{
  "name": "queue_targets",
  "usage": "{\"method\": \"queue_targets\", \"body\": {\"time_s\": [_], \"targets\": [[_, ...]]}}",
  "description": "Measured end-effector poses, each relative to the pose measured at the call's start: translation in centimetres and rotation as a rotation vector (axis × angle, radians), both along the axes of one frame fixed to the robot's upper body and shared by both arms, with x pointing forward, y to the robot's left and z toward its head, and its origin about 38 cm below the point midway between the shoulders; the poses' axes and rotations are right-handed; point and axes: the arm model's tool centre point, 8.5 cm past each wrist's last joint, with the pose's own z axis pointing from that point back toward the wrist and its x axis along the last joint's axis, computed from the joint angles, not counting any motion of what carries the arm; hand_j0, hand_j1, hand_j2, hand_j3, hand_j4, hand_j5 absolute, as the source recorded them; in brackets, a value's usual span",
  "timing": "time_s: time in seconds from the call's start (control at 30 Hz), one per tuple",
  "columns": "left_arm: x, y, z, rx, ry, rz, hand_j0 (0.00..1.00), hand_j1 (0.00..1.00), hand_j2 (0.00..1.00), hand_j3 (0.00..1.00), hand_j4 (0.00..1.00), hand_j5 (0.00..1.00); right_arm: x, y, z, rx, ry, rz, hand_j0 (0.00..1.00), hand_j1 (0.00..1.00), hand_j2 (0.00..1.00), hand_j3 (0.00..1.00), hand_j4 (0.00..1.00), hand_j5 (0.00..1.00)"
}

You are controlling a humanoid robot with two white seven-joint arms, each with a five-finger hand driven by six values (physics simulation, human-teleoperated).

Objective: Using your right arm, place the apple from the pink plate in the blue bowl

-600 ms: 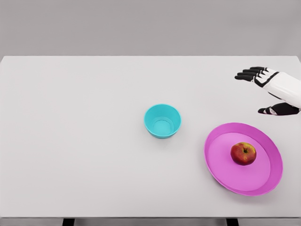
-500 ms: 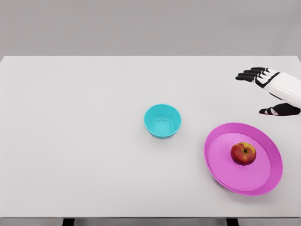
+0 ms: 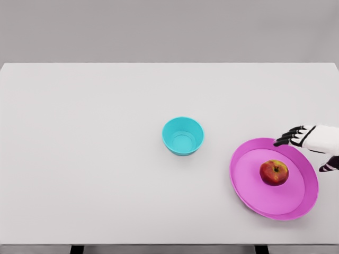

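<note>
A red apple [image 3: 274,172] lies on the pink plate [image 3: 249,193] at the right front of the table. The blue bowl [image 3: 183,135] stands empty near the table's middle, to the left of the plate. My right hand [image 3: 307,151] comes in from the right edge and hovers over the plate's far right rim, just right of and behind the apple. Its black fingers [image 3: 288,137] are spread apart from the thumb [image 3: 329,166], and it holds nothing. The left arm does not show.
The white table [image 3: 95,159] ends at its front edge near the bottom of the picture, with two dark legs below it. A grey wall stands behind the far edge.
My right hand has dropped from the far right of the table toward me. It now sits lower, over the plate's far rim near the apple. Apple, plate and bowl have not moved.
</note>
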Motion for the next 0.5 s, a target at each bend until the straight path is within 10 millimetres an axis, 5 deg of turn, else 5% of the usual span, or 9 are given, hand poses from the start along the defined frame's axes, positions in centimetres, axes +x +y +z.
{"method": "queue_targets", "body": {"time_s": [0.5], "targets": [[0.0,0.0,0.0,0.0,0.0,0.0,1.0,1.0,1.0,1.0,1.0,1.0,-0.8,3.2,-2.0,0.062,0.035,0.066,1.0,1.0,1.0,1.0,1.0,1.0]]}}
